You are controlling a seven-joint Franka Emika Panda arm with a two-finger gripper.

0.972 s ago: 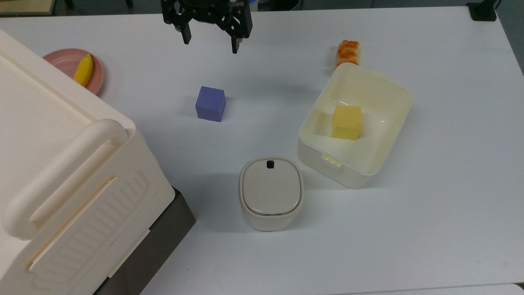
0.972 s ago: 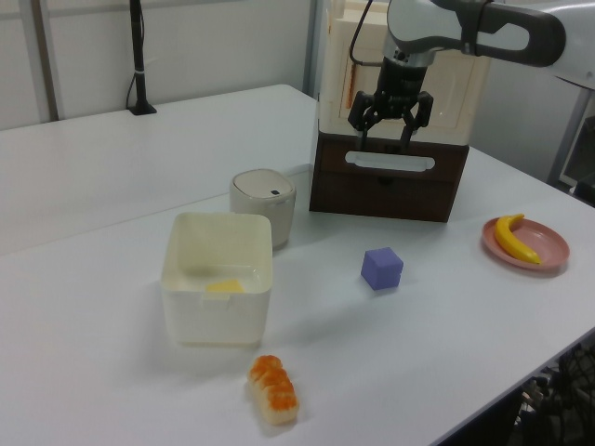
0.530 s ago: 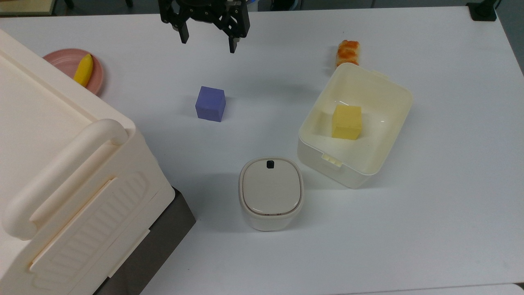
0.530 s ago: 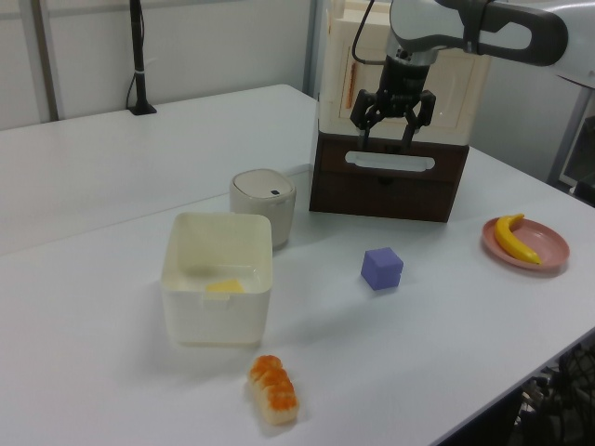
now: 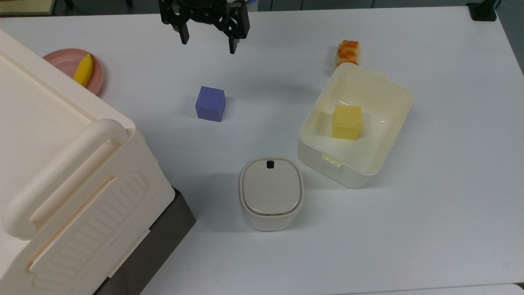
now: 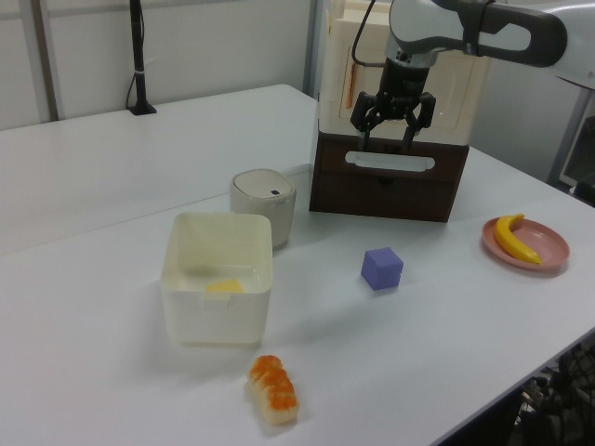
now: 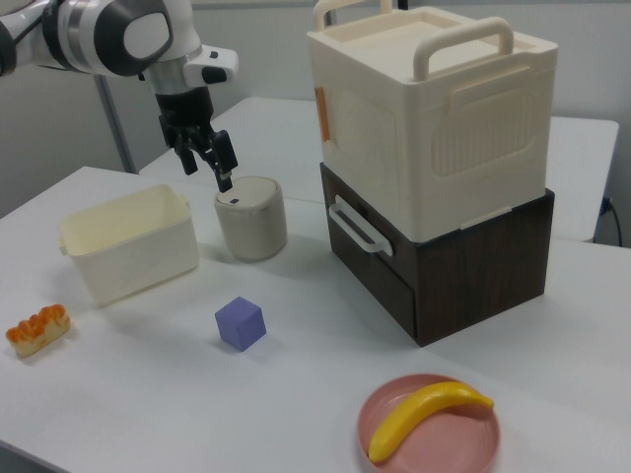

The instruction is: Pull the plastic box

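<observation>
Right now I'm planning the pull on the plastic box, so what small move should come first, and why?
Probably carry the tool across toward the plastic box. The tool hangs open above the table, well apart from it in the top view, with the purple cube nearer, so nothing is hooked on the rim yet.

My white tabletop [image 5: 409, 229] carries the plastic box [image 5: 354, 123], purple cube [image 5: 210, 103] at nine o'clock of it, lidded bin [image 5: 271, 193], pink plate [image 5: 67, 65], sushi piece [image 5: 348, 52], dark cabinet [image 7: 463, 256].
</observation>
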